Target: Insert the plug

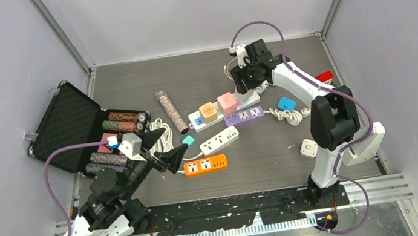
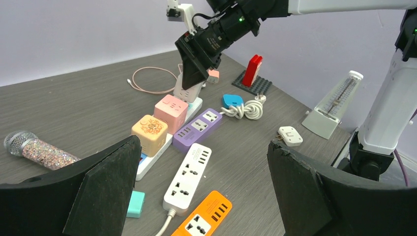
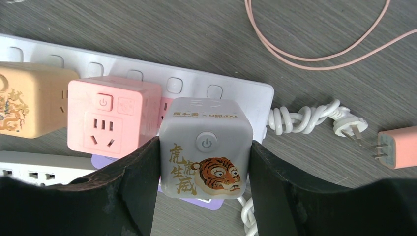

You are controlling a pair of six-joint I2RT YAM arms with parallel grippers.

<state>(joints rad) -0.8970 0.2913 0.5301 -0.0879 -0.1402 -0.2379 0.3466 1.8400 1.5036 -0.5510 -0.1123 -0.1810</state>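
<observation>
A: Power strips?
B: Four: the long white strip (image 3: 255, 101), the purple strip (image 1: 243, 115), the short white strip (image 1: 219, 140), the orange strip (image 1: 205, 165).
A: Cube sockets?
B: Three: the yellow cube (image 1: 209, 112), the pink cube (image 1: 227, 103), the grey tiger cube (image 3: 205, 155).
A: Singles?
B: One glittery microphone (image 1: 170, 111), one black case (image 1: 67, 124), one metronome (image 2: 334, 105), one teal block (image 1: 187, 140).

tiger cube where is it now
The tiger cube is centre of the right wrist view, in the right pincer over the white strip, right of the pink cube.
</observation>
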